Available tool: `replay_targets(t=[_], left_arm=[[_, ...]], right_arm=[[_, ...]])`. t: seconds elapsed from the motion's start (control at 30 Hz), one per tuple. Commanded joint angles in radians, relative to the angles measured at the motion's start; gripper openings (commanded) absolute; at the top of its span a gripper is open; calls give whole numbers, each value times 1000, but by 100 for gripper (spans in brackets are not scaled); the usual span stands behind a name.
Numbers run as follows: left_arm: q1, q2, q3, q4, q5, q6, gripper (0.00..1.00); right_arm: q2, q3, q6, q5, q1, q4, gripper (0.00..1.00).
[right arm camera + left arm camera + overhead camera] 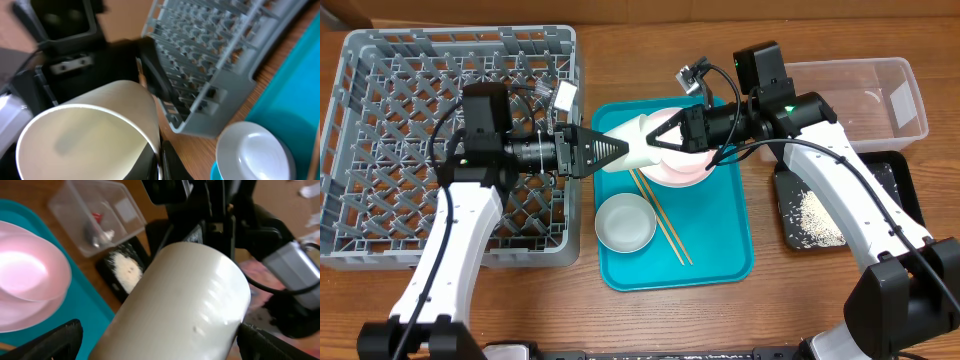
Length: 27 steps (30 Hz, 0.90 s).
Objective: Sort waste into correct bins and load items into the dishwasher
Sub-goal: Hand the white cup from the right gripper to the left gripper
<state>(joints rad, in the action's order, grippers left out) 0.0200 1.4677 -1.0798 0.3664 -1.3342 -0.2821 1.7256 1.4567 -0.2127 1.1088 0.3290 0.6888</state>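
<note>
White cup (636, 141) sideways, off the table

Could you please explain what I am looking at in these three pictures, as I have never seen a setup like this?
Two robot arms work at a wooden table. One picture looks down from above; the other two come from wrist cameras. On the table sit a grey dish rack, a teal tray with a white bowl, a pink bowl and chopsticks, a clear tub, and a black tray of white grains. The right gripper has its jaws pinched on the rim of a white cup in mid-air. The left gripper has its jaws spread beside it, grip unclear.
</note>
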Motion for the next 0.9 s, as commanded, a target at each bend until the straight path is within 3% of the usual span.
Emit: replay_targets(t=[0.0,0.47,0.87], left_arm=[[7,34,-14,-5,-187,5,100],[7,36,-14,-63,-229,1,100],[21,36,-14,-314,-163,-256,100]], right_arm=[[-12,16,-39,109,12,-58,4],[-12,16,-84,90,13,-134,4],[-12,16,-84,43,30,-132,4]])
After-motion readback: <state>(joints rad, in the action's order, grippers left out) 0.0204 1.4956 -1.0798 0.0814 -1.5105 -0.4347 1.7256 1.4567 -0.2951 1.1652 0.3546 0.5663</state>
